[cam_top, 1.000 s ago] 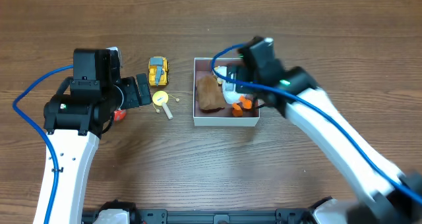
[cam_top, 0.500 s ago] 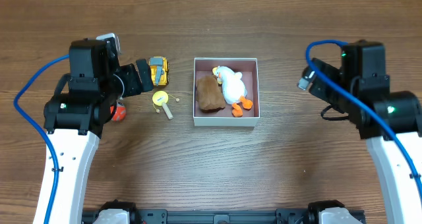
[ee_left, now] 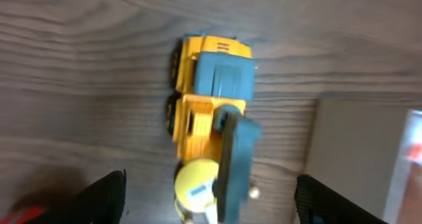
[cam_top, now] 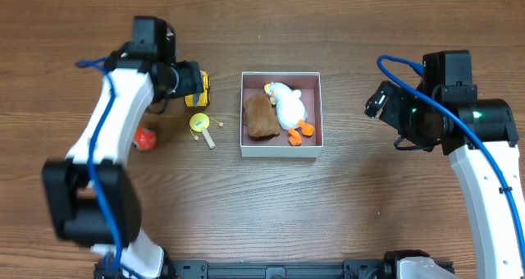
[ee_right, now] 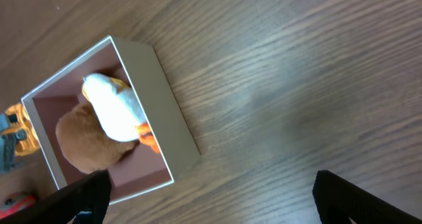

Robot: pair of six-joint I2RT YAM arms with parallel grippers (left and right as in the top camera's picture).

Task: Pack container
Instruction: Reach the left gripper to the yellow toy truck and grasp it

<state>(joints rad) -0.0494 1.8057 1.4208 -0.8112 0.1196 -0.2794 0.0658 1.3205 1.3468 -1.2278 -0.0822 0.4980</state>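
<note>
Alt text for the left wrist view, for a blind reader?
A yellow and blue toy truck lies on the wooden table, seen from above, a small round yellow toy just below it in frame. The white wall of the container shows at the right; the left gripper has its jaws open.

The left arm (cam_top: 111,127) has swung from the near-left side and now stretches toward the far edge. The left gripper (cam_top: 187,80), earlier just beside the yellow truck (ee_left: 214,85), is now directly over it. The right gripper (cam_top: 379,101), one second ago over the container (cam_top: 280,152), now stands well apart to its right, leaving the white duck (cam_top: 287,105) uncovered.
</note>
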